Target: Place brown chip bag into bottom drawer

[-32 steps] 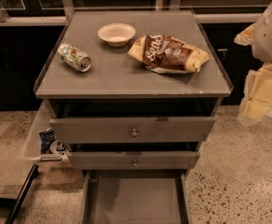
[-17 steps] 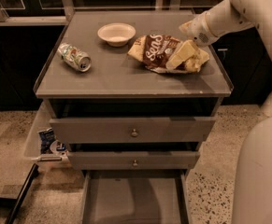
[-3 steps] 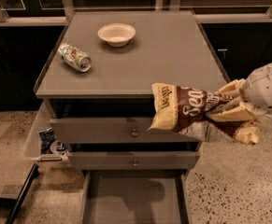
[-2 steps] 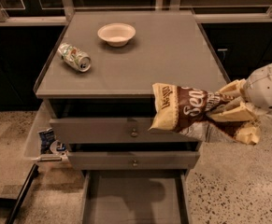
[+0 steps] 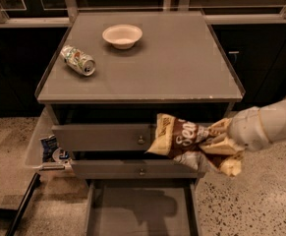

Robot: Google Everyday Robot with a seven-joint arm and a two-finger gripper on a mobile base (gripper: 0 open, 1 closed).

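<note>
Gripping the brown chip bag (image 5: 179, 139) by its right end with jaws clenched on the crinkled foil, the gripper (image 5: 220, 142) hanging before the cabinet's right edge, level with the upper drawers. Holding the bag sideways above the open bottom drawer (image 5: 137, 215), just beside the top drawer's knob (image 5: 141, 140). Risking a drop onto the drawer's right wall or the floor if releasing this far right; risking a snag on the middle drawer front while lowering. Finding open room leftward and down, over the drawer floor. Keeping well apart from the bowl (image 5: 122, 35) and can (image 5: 77, 60) on the bench (image 5: 182, 58).
</note>
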